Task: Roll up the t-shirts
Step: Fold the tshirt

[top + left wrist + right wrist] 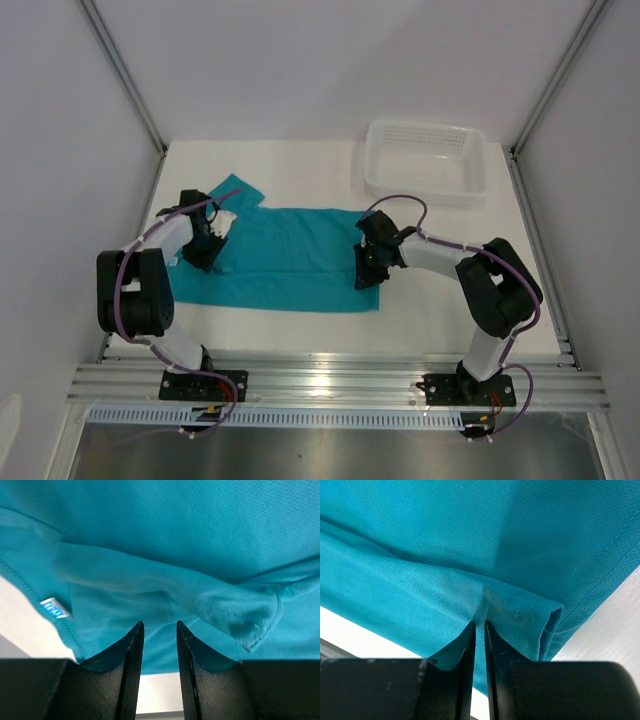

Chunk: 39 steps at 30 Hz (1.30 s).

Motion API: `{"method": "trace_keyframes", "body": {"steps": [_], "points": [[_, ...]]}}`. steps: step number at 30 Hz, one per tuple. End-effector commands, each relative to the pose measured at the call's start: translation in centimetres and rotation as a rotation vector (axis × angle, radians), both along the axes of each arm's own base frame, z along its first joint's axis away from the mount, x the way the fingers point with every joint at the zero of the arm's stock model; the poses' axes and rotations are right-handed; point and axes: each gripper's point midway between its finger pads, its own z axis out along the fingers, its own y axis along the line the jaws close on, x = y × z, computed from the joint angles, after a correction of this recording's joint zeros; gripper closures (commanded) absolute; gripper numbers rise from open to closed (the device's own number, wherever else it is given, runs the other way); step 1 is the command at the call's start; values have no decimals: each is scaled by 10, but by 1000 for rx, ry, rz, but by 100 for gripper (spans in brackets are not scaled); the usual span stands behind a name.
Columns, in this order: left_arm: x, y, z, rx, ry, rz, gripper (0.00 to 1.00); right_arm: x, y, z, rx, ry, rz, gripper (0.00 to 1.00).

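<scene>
The teal t-shirt (290, 260) lies spread flat across the middle of the white desk (300, 170). Its neck end points to the left of the frame and its hem to the right, with one corner close to the white basket (470, 135) at the upper right. The right claw (480, 624) is clamped on a small fold of fabric at the hem edge, its fingers almost together. The left claw (157, 625) sits at the neck end with its fingers apart. Cloth shows beyond the gap, the white neck label (54, 609) is off to the left, and I cannot make out any fabric pinched between the fingers. This looks like the set-up for folding or smoothing before the roll; no roll has formed yet. Next, the left claw probably needs a firm hold on its edge so that both ends can be lifted together evenly.
</scene>
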Motion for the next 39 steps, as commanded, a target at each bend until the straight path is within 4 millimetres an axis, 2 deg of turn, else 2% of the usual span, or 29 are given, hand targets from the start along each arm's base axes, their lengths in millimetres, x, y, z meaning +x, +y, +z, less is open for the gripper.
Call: {"method": "trace_keyframes", "body": {"steps": [1,7,12,16,21,25,30,34,39], "points": [[12,-7,-2,-14,-12,-14,64,-4,-7,-12,-25,19,-11,85],[27,-9,-2,-17,-28,-10,62,-3,-7,-12,-29,15,-15,85],[37,-22,-11,-75,-20,8,61,0,-8,-10,-29,12,-18,85],[45,-25,-8,-86,-43,20,60,1,-10,-9,-34,9,-18,85],[62,-23,-9,-71,-68,33,59,1,-8,-9,-28,13,-21,85],[84,-22,3,-62,-121,54,57,1,-8,-9,-26,16,-18,85],[93,-18,-4,-40,-124,59,56,1,-9,-9,-29,15,-24,85],[104,-20,8,-52,-150,78,55,2,-8,-10,-28,18,-23,85],[101,-20,26,-57,-166,90,55,2,-8,-10,-32,16,-20,85]]}}
